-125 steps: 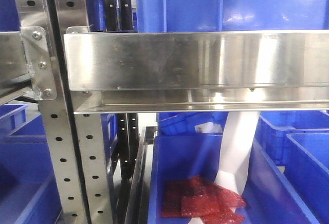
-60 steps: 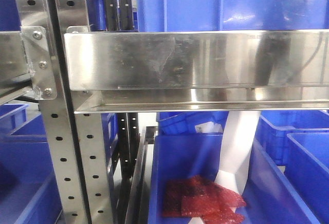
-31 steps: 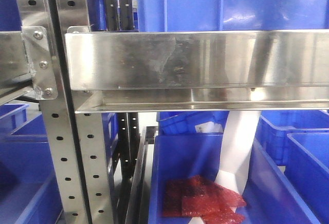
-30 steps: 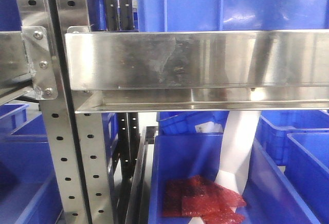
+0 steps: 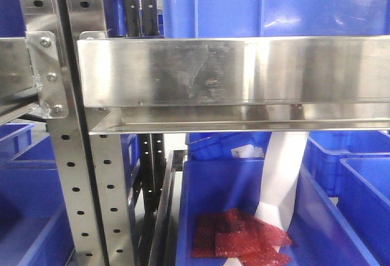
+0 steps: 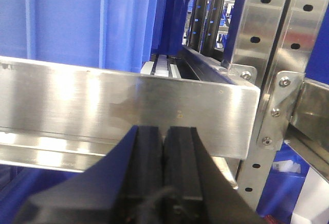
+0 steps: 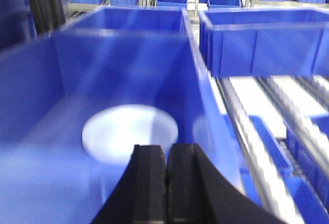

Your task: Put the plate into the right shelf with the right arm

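Below the right gripper (image 7: 165, 154), just ahead of its clenched, empty fingers, the plate (image 7: 129, 133) lay flat on the floor of a blue bin (image 7: 205, 106) on the right shelf (image 5: 231, 77). Withdrawing well probably meant pulling back out of the shelf, clear of the bin walls, before swinging away

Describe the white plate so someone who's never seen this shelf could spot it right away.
On the steel rack loaded with blue bins, find the large blue bin directly below the right gripper. The plate lies flat on its floor, a pale round disc and the only white thing in that bin.
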